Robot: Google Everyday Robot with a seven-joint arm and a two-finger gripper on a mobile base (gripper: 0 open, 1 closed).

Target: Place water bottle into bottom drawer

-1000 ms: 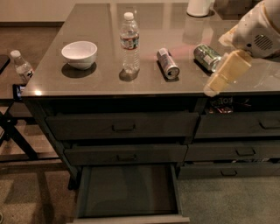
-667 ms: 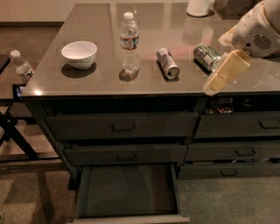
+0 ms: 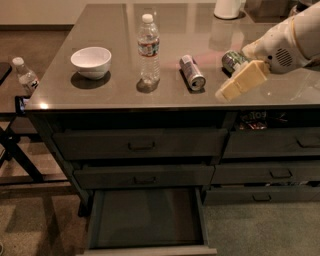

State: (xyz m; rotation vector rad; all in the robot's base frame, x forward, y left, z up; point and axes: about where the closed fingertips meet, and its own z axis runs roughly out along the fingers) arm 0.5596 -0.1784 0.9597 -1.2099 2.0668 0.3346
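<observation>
The water bottle (image 3: 148, 47) stands upright on the grey countertop (image 3: 110, 95), left of centre: clear, ribbed, with a white cap and a red-and-white label band. The bottom drawer (image 3: 147, 217) of the wider left column is pulled out, and its flat dark floor is bare. My gripper (image 3: 242, 80), with cream-coloured fingers on a white arm, hangs over the right part of the countertop near the front edge. It is well to the right of the bottle and holds nothing that I can see.
A white bowl (image 3: 91, 61) sits left of the bottle. A silver can (image 3: 192, 73) lies on its side right of it, and a green can (image 3: 233, 60) lies just behind my gripper. A small white-capped bottle (image 3: 25, 75) stands on a side stand at far left. A white object (image 3: 227, 7) stands at the back.
</observation>
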